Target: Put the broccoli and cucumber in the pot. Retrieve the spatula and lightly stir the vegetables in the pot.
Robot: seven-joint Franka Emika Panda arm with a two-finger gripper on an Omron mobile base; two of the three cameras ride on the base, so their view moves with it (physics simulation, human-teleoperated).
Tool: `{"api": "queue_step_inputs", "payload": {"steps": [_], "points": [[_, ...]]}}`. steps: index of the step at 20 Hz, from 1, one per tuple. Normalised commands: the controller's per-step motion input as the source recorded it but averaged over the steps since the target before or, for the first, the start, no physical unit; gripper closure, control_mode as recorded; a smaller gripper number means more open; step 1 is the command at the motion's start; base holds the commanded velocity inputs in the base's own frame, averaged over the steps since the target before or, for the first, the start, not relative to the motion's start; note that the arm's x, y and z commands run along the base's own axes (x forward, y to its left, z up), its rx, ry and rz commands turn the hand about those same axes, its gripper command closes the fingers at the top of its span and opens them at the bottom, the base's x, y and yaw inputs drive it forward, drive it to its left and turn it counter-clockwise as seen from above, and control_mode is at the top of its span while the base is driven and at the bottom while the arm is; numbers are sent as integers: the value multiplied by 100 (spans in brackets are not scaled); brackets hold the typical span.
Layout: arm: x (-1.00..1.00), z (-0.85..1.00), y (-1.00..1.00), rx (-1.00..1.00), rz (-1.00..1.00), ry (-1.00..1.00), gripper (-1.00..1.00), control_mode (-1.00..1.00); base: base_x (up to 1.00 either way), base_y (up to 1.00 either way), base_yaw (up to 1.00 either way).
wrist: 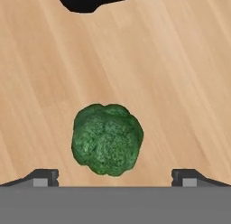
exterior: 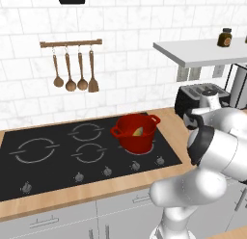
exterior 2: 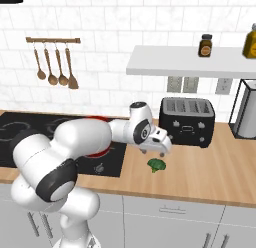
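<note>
The dark-green broccoli (exterior 2: pixel 156 165) lies on the wooden counter right of the stove, in front of the toaster. My gripper (exterior 2: pixel 153 153) hangs just above it, pointing down. The hand view has the broccoli (wrist: pixel 107 139) centred between my two fingertips (wrist: pixel 43 178), which stand wide apart, so the gripper (wrist: pixel 115 179) is open and holds nothing. The red pot (exterior: pixel 136 133) stands on the stove's front right burner, and the yellow-green cucumber (exterior: pixel 139 132) leans inside it. The arm hides most of the pot (exterior 2: pixel 98 152) in the right base view. The metal-bladed spatula is out of view.
A black toaster (exterior 2: pixel 186 121) stands at the back of the counter, behind the broccoli. A wall rack (exterior: pixel 72 43) holds wooden spoons and an all-wooden spatula. A shelf (exterior 2: pixel 190 62) with a jar (exterior 2: pixel 205 45) hangs above the toaster. The black stove (exterior: pixel 48 161) spreads left.
</note>
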Motion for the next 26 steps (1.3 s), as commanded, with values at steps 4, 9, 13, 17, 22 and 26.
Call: {"api": "queue_step_inputs", "payload": {"steps": [4,9,13,17,22,26], "points": [[0,-15,0,9,0,1,-100,-100,0,0,0],[0,-18,0,4,1,6,-100,-100,0,0,0],[0,-10,0,-2,13,10,-100,-100,0,0,0],[0,-6,-6,-3,31,3,-100,-100,0,0,0],[0,-4,-9,0,37,6,-100,-100,0,0,0],[0,-1,-3,0,37,16,-100,-100,0,0,0]]}}
